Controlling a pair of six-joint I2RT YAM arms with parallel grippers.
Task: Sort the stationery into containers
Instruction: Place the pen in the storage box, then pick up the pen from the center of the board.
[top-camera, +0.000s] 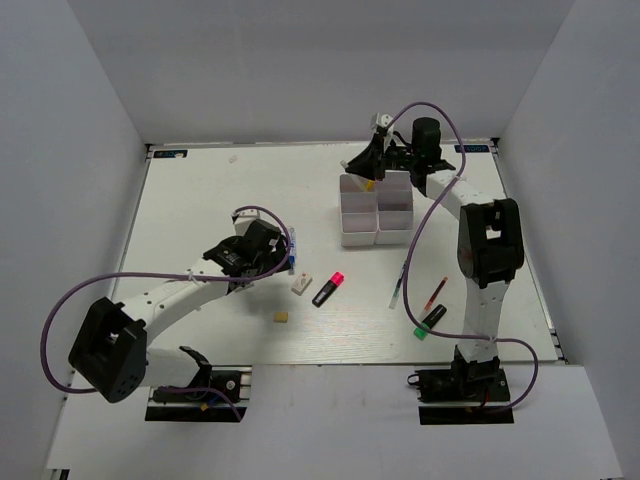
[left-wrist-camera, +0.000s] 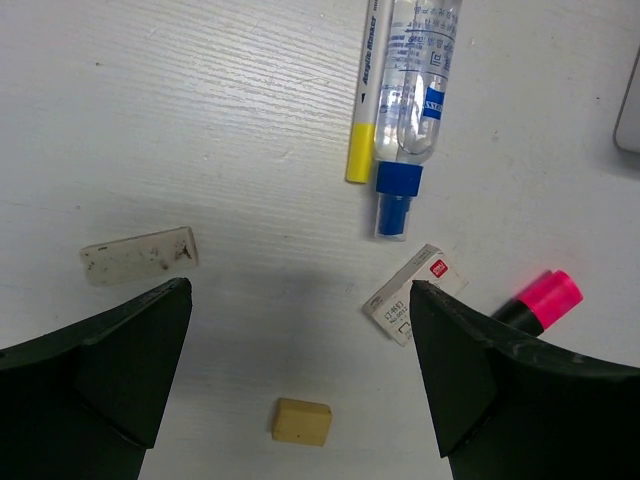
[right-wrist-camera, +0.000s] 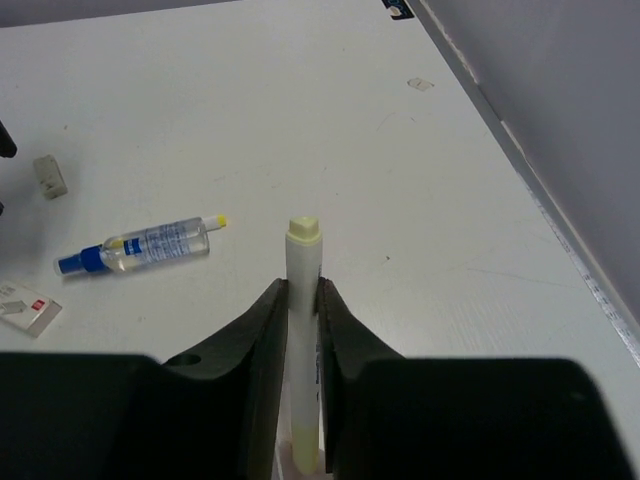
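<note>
Tan eraser block (top-camera: 281, 317) is lying nearest on the tabletop (top-camera: 200, 190), with other stationery scattered beyond it.
Left end effector (left-wrist-camera: 300, 300) is hovering wide open, gripping nothing, above that block and a white eraser (left-wrist-camera: 415, 293); farther back, right end effector (right-wrist-camera: 302, 290) is pinching a yellow-tipped marker (right-wrist-camera: 302, 245) at the far edge of the white containers (top-camera: 358, 238).

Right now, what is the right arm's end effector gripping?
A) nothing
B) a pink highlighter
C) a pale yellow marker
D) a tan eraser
C: the right wrist view shows the right end effector closed on a pale yellow marker. The pink highlighter and tan eraser lie on the table.
</note>
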